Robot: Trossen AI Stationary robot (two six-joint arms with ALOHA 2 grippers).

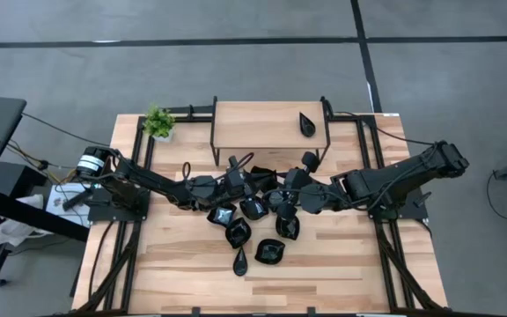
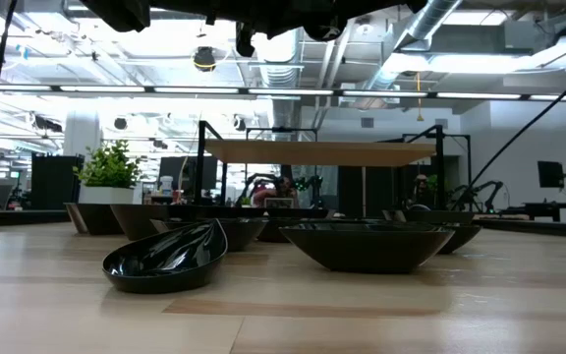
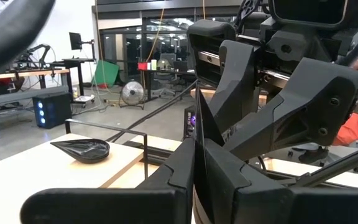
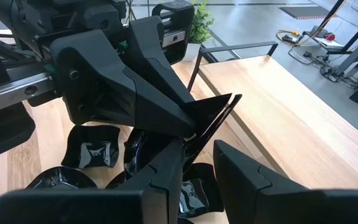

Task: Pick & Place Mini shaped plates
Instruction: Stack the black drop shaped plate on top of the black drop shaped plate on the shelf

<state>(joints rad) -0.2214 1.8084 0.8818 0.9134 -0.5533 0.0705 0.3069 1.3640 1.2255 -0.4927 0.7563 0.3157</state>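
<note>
Left gripper (image 3: 196,149): we see its fingers pressed together on the thin rim of one black mini plate (image 4: 215,115), which it holds on edge in mid-air over the middle of the table (image 1: 359,264).
Right gripper (image 4: 199,158): it faces the left one nose to nose. Its fingers stand apart with the held plate's free corner reaching into the gap, and we see no pinch on it.
Held plate, location: it is off the wood, between the two grippers and above the heap, just in front of the wooden shelf (image 1: 262,119).
Handling: we judge it light, rigid and glossy, so slippery under hard pads. It looks like glazed ware that would chip if it dropped onto the dishes below.
Where to grip: we would take it across the rim near a corner, pads flat on both faces and deep enough that it cannot pivot.
Remaining plates (image 1: 253,220): they lie clustered under both grippers, touching or overlapping, with a few stragglers toward the near edge.
Teardrop plate (image 1: 307,124): it lies alone on the shelf top.
Potted plant (image 1: 157,121): it stands at the shelf's left corner, clear of the work.
</note>
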